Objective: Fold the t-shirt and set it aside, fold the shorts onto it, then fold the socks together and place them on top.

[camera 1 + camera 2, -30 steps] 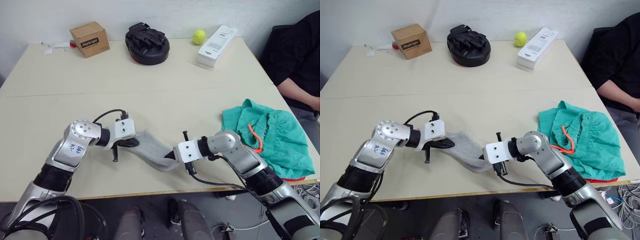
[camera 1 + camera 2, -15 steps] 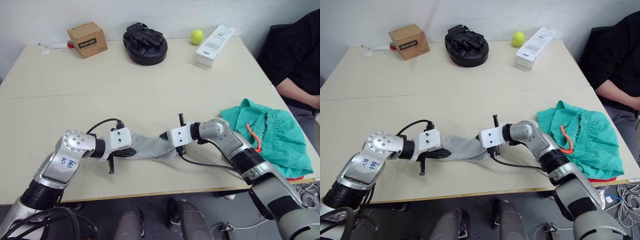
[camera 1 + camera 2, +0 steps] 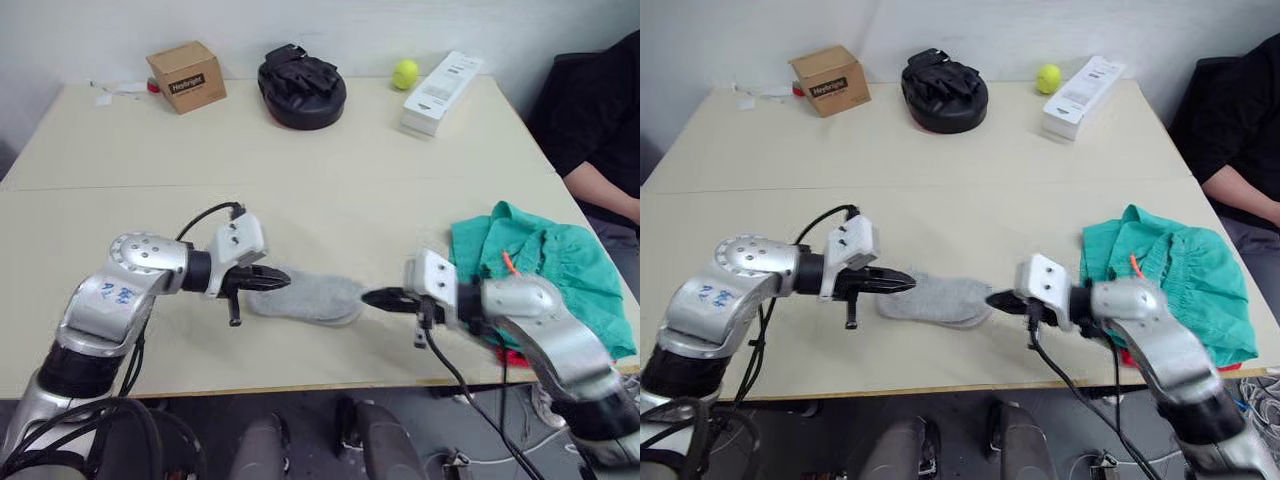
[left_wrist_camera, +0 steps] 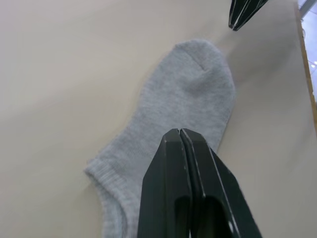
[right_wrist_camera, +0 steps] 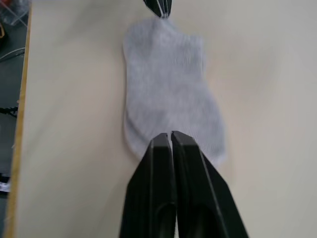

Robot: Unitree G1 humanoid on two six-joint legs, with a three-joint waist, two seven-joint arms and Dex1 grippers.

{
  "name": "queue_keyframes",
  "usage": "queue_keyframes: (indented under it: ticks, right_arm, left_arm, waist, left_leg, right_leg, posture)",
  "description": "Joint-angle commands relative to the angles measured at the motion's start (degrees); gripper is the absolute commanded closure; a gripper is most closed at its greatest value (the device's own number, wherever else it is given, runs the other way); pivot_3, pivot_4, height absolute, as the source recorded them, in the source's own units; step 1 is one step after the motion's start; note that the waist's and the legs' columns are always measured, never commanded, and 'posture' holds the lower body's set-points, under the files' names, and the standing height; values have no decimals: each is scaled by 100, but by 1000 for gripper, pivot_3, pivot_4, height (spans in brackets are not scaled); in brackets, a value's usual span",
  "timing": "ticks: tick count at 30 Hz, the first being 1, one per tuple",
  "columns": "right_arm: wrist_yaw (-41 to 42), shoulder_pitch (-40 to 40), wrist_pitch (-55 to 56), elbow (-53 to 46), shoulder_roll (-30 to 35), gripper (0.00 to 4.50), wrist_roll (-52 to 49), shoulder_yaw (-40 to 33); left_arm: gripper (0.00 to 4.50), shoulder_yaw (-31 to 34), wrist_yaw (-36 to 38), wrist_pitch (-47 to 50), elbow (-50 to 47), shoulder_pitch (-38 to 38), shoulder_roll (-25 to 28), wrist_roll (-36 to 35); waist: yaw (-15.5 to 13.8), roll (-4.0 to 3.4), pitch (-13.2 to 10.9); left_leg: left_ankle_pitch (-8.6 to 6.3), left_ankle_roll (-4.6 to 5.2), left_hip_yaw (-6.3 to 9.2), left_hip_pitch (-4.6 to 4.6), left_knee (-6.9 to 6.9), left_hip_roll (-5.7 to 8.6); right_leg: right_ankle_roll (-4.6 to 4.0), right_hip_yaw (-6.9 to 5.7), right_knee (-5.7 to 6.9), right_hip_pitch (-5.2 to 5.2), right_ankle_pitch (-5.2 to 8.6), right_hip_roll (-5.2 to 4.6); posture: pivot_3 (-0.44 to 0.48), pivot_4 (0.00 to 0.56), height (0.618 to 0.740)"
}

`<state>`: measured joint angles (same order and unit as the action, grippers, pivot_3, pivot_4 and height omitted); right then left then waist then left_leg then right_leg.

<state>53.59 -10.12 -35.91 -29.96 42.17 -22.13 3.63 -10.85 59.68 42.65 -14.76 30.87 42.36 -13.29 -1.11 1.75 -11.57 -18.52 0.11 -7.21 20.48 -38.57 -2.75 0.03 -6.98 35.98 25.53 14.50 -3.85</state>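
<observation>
Left eye view: socks [image 3: 308, 297] flat btwn both closed grippers.

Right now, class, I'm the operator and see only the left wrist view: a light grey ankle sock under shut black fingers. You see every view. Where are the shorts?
Observer: The teal-green fabric shorts lie near the right edge of the table, beyond the right gripper.
Operator: And the t-shirt?
Observer: A strip of the bright red cotton t-shirt peeks from under the shorts.
Operator: Anyone nearby?
Observer: A person in black sits past that right edge.
</observation>
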Motion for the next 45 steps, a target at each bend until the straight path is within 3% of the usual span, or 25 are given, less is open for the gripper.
queue_keyframes:
  ticks: [1, 6, 11, 17, 24, 30, 37, 43, 45]
  right_arm:
    - [-595, 421, -1182, -877, -24, 3250, -736, -691]
    - [-1314, 888, -2378, -1377, -298, 1499, -1498, -1081]
    - [-2405, 725, -4225, -1004, -1643, 42, -2695, -1668]
    - [-3414, 52, -5633, -79, -3279, 42, -3229, -2565]
    - [-4613, -610, -5659, 1104, -4217, 42, -3748, -3062]
    - [-5144, -1078, -5659, 1735, -4457, 42, -3711, -3253]
    - [-4987, -1268, -5659, 1684, -4163, 2365, -3809, -3259]
    - [-4507, -1170, -5555, 1281, -3702, 4469, -3893, -2719]
    - [-4380, -1204, -5449, 1254, -3591, 4489, -3876, -2609]
  left_arm:
    - [4500, -607, -13, -811, 652, 5, -131, 512]
    - [4500, -993, -62, -1588, 1403, 81, -343, 944]
    - [4500, -1044, 3, -1749, 1594, 155, -539, 986]
    - [4500, -1017, 15, -1764, 1497, 66, -570, 1038]
    - [4500, -874, -58, -1534, 1201, -72, -519, 1017]
    - [4500, -763, -190, -1325, 949, -213, -447, 1037]
    - [4500, -634, -352, -1205, 828, -337, -428, 1036]
    - [4500, -535, -418, -1196, 839, -403, -402, 1034]
    - [4500, -510, -445, -1202, 864, -417, -404, 1033]
  waist:
    - [4, 1, 0]
    - [-30, 2, 2]
    - [-37, 7, 10]
    - [-32, -17, 31]
    - [23, -30, 60]
    - [103, -38, 67]
    - [132, -39, 67]
    - [136, -40, 66]
    - [135, -40, 66]
  left_leg:
    - [1, 0, -1, -2, 8, 0]
    - [5, -5, 1, -9, 33, -4]
    - [14, 2, 2, -10, 33, -2]
    - [17, 7, 2, -9, 34, 3]
    - [16, 7, 1, -12, 43, 4]
    - [16, 7, 1, -13, 48, 4]
    - [15, 5, 2, -8, 51, 4]
    - [14, 5, 1, -9, 57, 4]
    - [14, 5, 2, -8, 57, 4]
  right_leg:
    - [0, 1, -3, 0, 0, 1]
    - [0, 2, -12, 0, 1, 12]
    - [1, 3, -13, -4, 1, 6]
    - [1, 3, -12, -5, -1, -4]
    - [1, 3, -11, -5, 0, -4]
    - [2, 3, -12, -5, 0, -4]
    - [5, 3, -15, -1, 1, -4]
    - [12, 3, -18, 1, 5, -3]
    - [22, 3, -19, 1, 11, -3]
  posture:
    - [0, 150, 740]
    - [0, 150, 740]
    - [0, 150, 740]
    - [0, 150, 740]
    - [0, 150, 740]
    - [0, 150, 740]
    - [0, 150, 740]
    - [0, 150, 740]
    - [0, 150, 740]
